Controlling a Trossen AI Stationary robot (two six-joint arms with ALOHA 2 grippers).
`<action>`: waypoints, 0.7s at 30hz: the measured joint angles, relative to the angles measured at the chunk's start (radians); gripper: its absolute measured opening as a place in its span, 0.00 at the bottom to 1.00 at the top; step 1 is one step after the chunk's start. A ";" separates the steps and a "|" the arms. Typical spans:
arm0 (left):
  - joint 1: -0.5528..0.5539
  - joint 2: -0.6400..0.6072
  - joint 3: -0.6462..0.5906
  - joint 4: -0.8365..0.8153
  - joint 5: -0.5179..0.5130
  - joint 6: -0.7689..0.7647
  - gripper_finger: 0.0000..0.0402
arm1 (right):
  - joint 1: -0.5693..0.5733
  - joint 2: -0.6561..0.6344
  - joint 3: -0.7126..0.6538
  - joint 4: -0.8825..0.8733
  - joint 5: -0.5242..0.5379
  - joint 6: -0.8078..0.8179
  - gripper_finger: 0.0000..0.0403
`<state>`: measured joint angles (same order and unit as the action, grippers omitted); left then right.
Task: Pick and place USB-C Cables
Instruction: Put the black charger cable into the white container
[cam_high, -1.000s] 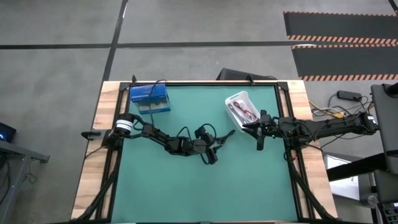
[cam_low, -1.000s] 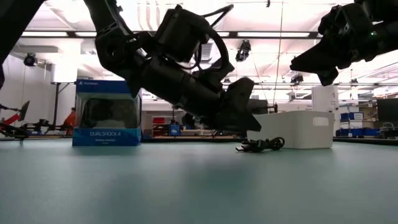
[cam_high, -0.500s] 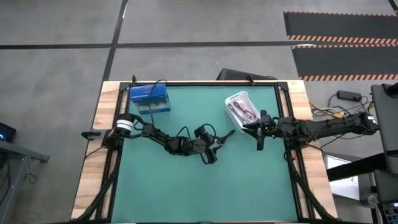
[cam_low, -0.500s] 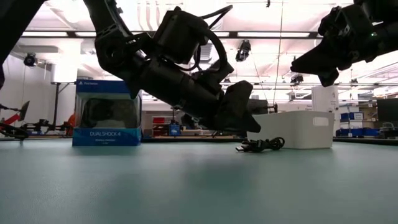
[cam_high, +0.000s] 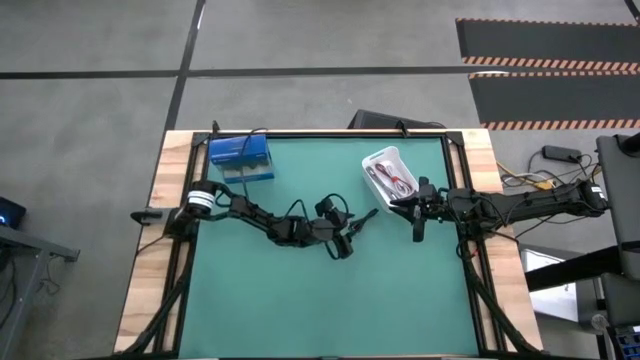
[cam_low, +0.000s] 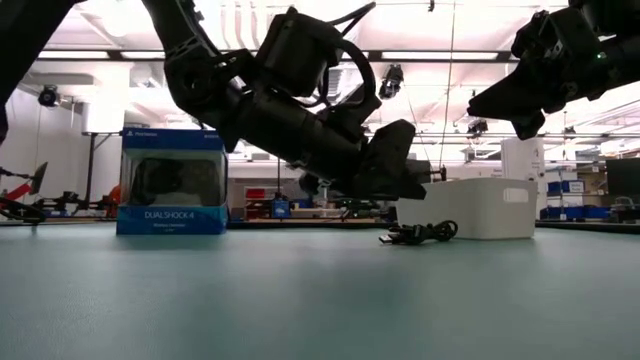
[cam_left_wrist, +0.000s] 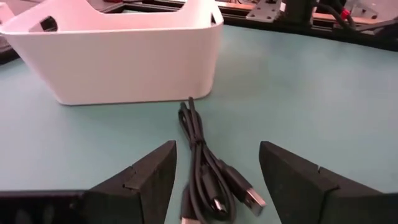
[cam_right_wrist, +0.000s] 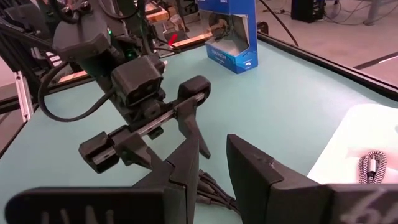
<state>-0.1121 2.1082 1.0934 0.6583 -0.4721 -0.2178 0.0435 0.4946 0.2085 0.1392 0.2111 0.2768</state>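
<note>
A black USB-C cable bundle (cam_left_wrist: 205, 171) lies flat on the green table, just in front of the white bin (cam_left_wrist: 118, 56); it also shows in the high view as the black cable (cam_high: 365, 216) and in the low view as the black cable (cam_low: 420, 233). My left gripper (cam_left_wrist: 217, 149) is open and hovers low, with a finger on either side of the cable's near end, touching nothing. The bin (cam_high: 390, 172) holds red and white cables (cam_high: 398, 182) and a silver-grey one (cam_right_wrist: 371, 165). My right gripper (cam_high: 418, 224) is nearly shut and waits raised beside the bin.
A blue box (cam_high: 240, 157) stands at the far left corner of the table. The white bin (cam_low: 480, 206) stands just beyond the black cable. The right arm (cam_low: 550, 70) hangs above the bin's near side. Green table stretches toward the near edge (cam_high: 330, 320).
My left gripper has moved a little toward the black cable and the white bin, and has risen slightly off the table. The cable and the right arm have kept still.
</note>
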 joint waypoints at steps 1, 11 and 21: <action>0.002 0.000 0.002 0.000 0.000 0.007 0.53 | 0.000 0.000 0.000 0.000 0.000 0.000 0.18; 0.015 0.000 0.006 0.015 0.000 0.017 0.53 | 0.000 0.000 0.000 -0.001 0.000 -0.007 0.18; 0.009 0.133 0.077 0.057 -0.007 -0.011 0.53 | 0.000 0.002 0.000 -0.016 0.000 -0.003 0.18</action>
<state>-0.1028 2.2409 1.1707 0.7149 -0.4794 -0.2291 0.0437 0.4969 0.2085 0.1236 0.2110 0.2737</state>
